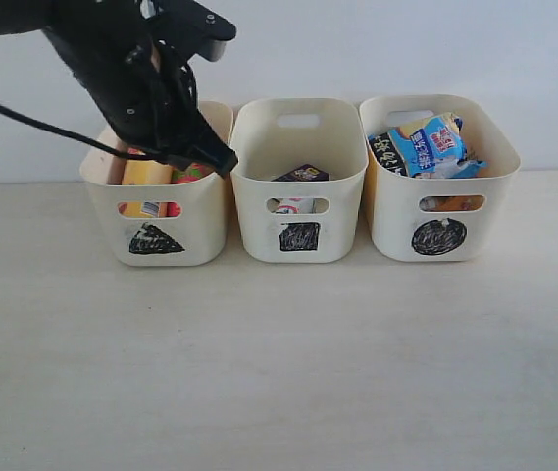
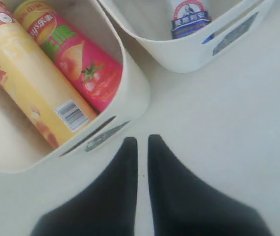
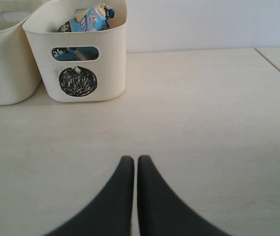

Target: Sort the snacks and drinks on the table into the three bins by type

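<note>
Where the counter (image 1: 279, 373) runs toward 6 o'clock it lies wide open, and the right hand (image 3: 132, 160) hangs over it clenched and empty. Toward 12 o'clock three bins stand in a row. The triangle bin (image 1: 200, 231) at 10 holds the yellow tube (image 2: 31, 83) and pink tube (image 2: 80, 64); the left hand (image 1: 222, 162), clenched on nothing, hangs by its right front corner. The square bin (image 1: 342, 231) holds the purple carton (image 1: 303, 174) and blue-and-white carton (image 2: 191, 17); the circle bin (image 1: 494, 211) at 2 holds the blue-white bag (image 1: 431, 145), black bag (image 1: 384, 149) and orange bag (image 1: 452, 203)

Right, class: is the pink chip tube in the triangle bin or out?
In: the pink chip tube lies beside the yellow tube inside the triangle bin.
</note>
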